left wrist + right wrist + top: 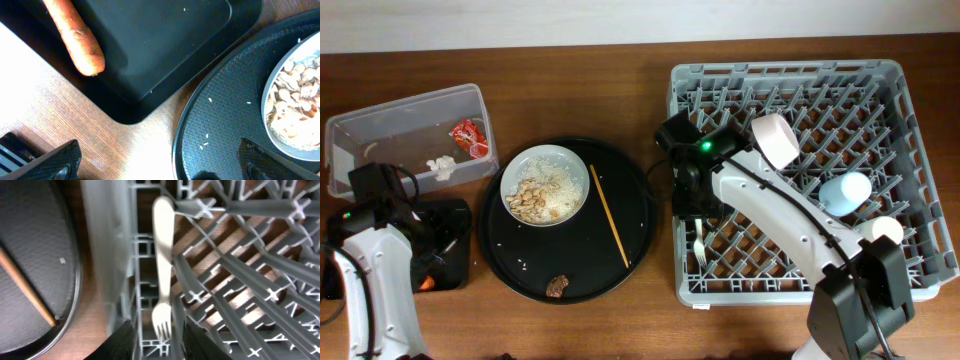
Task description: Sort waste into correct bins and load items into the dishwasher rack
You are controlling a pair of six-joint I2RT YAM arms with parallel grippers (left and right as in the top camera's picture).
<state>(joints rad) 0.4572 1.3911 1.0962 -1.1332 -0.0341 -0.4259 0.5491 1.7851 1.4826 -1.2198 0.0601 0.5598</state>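
The grey dishwasher rack [910, 90] holds a pinkish-white bowl [775, 140], a light-blue cup [845, 190], a cream cup [885, 230] and the white fork [700, 250]. My right gripper [159, 347] is open over the rack's left edge, with the handle of the fork [162, 270] below its fingers. The fork lies on the rack [240, 280]. The plate [545, 185] of beige scraps sits on the round black tray [630, 200]. My left gripper [160, 165] is open and empty by the shallow black tray [165, 45], which holds the carrot [75, 37].
The clear tub [380, 125] at the back left holds a red wrapper [470, 137] and a white tissue [442, 166]. A wooden chopstick [610, 215] and a small brown lump [558, 286] lie on the round tray. The plate's rim [267, 107] shows in the left wrist view.
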